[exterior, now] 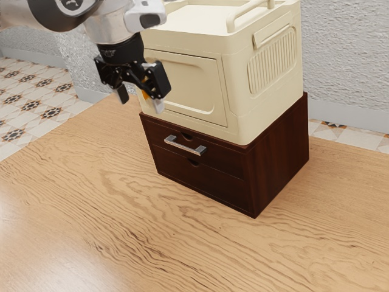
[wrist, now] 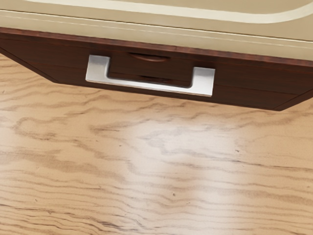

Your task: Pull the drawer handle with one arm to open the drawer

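Observation:
My gripper (exterior: 141, 100) hangs with its two fingers spread apart and nothing between them, above and to the exterior view's left of the silver handle (exterior: 185, 146). That handle is a bar on the upper drawer front (exterior: 222, 160) of a dark brown wooden cabinet (exterior: 279, 155). The drawer front lies flush with the cabinet, so the drawer is shut. Gripper and handle are apart. From the wrist view, the handle (wrist: 151, 87) stands out from the brown front (wrist: 254, 85), with the wooden tabletop below it.
A cream box (exterior: 243, 115) with a top rail rests on the cabinet, its front panel close beside my gripper. The wood-grained table (exterior: 121, 213) extends in front of the cabinet. Behind are a textured wall (exterior: 346, 55) and a patterned tile floor (exterior: 36, 91).

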